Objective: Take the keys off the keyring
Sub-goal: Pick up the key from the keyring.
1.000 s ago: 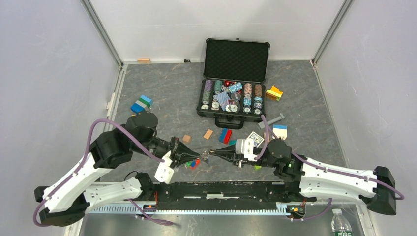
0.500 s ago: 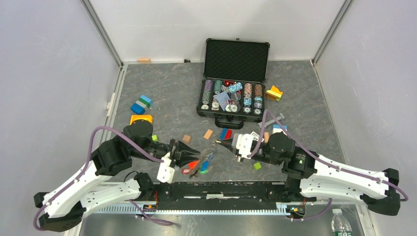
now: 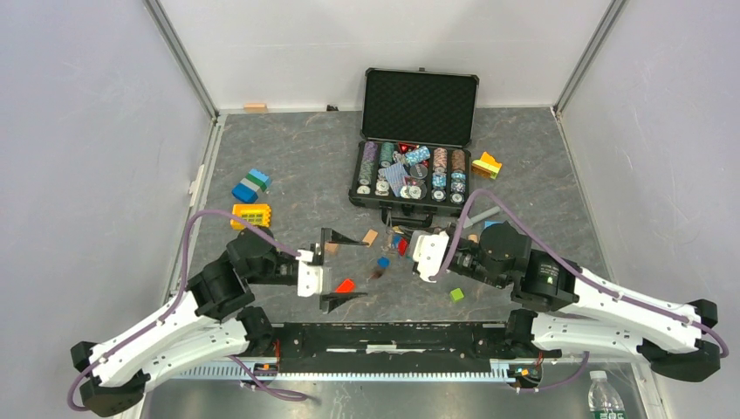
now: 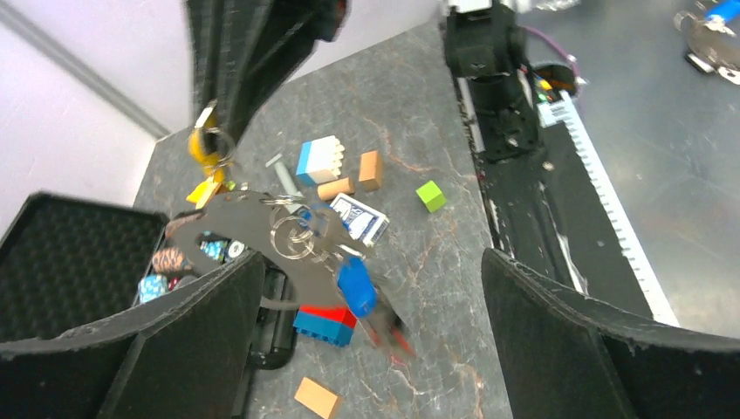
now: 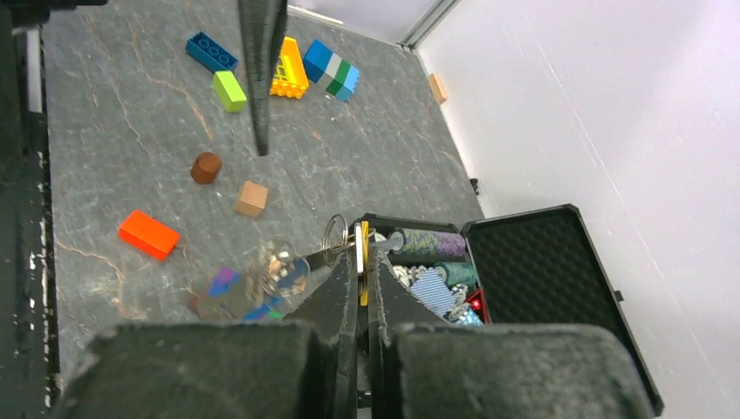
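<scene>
My right claw (image 5: pixel 362 258) clamps the yellow key (image 5: pixel 363 247); the keyring (image 5: pixel 335 233) and other keys (image 4: pixel 356 284) dangle just off its tips, facing my left claw (image 3: pixel 356 269), spread wide and empty. I would close left on one hanging key and draw it steadily round the coil. Blocks (image 5: pixel 148 234) on the worktop (image 5: pixel 131 105) beneath and the chip case (image 5: pixel 558 262) beyond obstruct nothing.

**Two arms facing each other over the grey table (image 3: pixel 288 157).**
The left gripper (image 3: pixel 343 269) stands with jaws spread wide, a red block (image 3: pixel 346 285) lying between them. The right gripper (image 3: pixel 394 255), jaws together, carries a blurred bunch of keys (image 3: pixel 380 266) at its tip. An open chip case (image 3: pixel 419 105) sits behind, with coloured blocks (image 3: pixel 251 183) scattered around.
</scene>
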### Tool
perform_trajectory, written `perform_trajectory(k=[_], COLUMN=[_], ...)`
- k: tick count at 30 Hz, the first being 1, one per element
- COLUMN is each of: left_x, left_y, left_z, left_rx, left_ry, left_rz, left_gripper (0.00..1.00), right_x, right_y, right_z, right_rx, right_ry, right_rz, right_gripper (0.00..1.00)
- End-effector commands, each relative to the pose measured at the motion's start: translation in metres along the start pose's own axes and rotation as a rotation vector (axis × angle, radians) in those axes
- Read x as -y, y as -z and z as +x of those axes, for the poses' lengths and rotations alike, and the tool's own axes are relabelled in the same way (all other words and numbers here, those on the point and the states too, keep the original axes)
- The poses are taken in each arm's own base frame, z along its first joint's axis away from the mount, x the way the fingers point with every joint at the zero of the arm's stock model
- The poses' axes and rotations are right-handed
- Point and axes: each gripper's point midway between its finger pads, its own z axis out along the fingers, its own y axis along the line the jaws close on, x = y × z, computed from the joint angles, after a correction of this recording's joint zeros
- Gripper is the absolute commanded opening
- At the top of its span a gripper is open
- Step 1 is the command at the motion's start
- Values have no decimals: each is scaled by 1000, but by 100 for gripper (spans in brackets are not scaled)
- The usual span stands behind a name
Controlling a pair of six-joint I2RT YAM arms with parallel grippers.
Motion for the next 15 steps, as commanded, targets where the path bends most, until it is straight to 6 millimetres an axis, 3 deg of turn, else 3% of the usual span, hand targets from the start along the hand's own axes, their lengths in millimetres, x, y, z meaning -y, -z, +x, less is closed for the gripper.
perform_trajectory(k=[1, 10, 15], left_x=[-33, -69, -67], left_y=[-3, -4, -12], left_z=[-26, -16, -15], left_rx=[126, 169, 231], left_ry=[162, 387, 382], left_rz=[-191, -423, -410], left_gripper=[100, 100, 100], right_x=[27, 42, 47], right_y=[5, 6, 6], right_z=[-22, -27, -33], right_rx=[34, 38, 57], right_ry=[110, 334, 388], right_rz=[68, 108, 126], right_gripper=[0, 0, 0])
